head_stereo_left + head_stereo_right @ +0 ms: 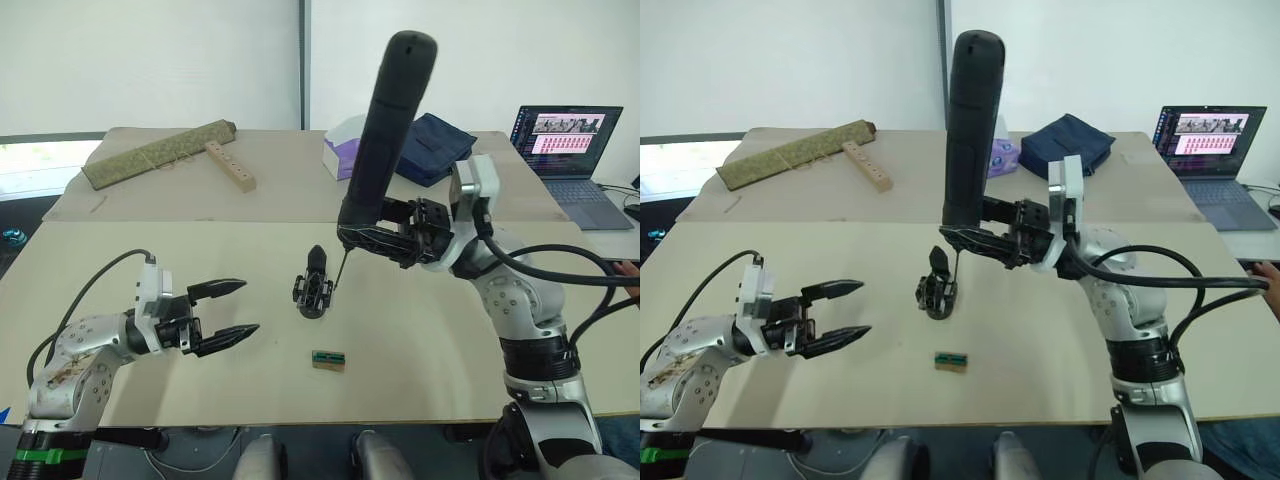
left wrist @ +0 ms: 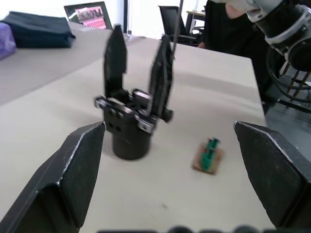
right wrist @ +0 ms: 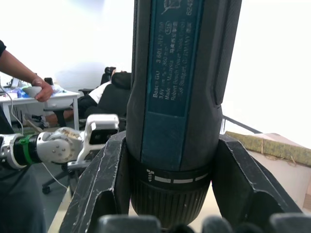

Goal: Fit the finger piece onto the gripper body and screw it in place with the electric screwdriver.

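The gripper body (image 1: 313, 290) stands upright on the tan table (image 1: 150, 250), in the middle. Two pointed black fingers rise from its round base (image 2: 129, 141). I take the one nearer the bit for the finger piece (image 2: 163, 68), seated on the body. My right gripper (image 1: 375, 240) is shut on the electric screwdriver (image 1: 390, 130), held nearly upright. The thin bit (image 1: 338, 272) points down at the body's right side; I cannot tell whether it touches. My left gripper (image 1: 228, 312) hangs open, left of the body and apart from it.
A small green-and-tan block (image 1: 328, 360) lies in front of the body. At the back are a greenish rolled mat (image 1: 160, 153), a wooden strip with holes (image 1: 230, 165), a purple tissue box (image 1: 338, 150), a dark blue bag (image 1: 435, 147) and a laptop (image 1: 572, 140).
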